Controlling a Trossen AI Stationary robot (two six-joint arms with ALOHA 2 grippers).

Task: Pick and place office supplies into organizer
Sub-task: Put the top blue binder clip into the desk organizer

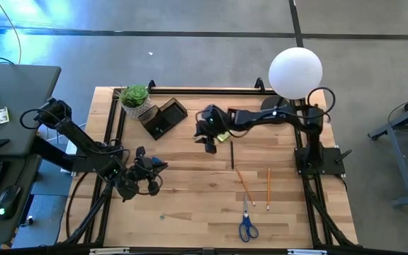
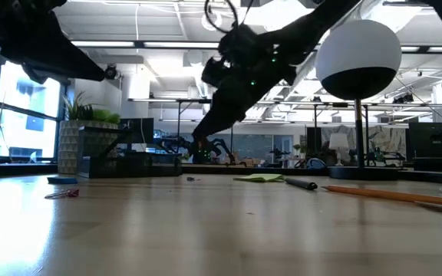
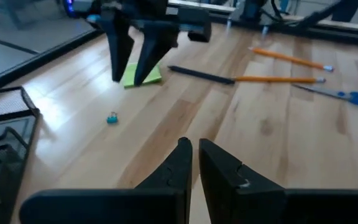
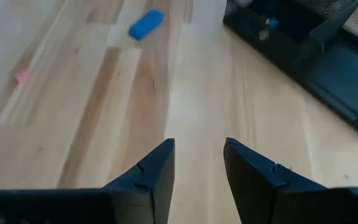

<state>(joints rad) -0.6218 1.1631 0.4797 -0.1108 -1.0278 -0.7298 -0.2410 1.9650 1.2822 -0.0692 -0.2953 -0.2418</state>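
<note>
Left gripper near the table's left edge: fingers nearly closed, holding nothing. Organizer toward the far left corner, beside the potted plant. Right gripper near the table's centre, toward the far edge: fingers parted, empty, just left of the sticky-note pad and dark pen. Two pencils toward the right. Scissors at the near edge. Small blue piece lying well apart ahead of right gripper.
</note>
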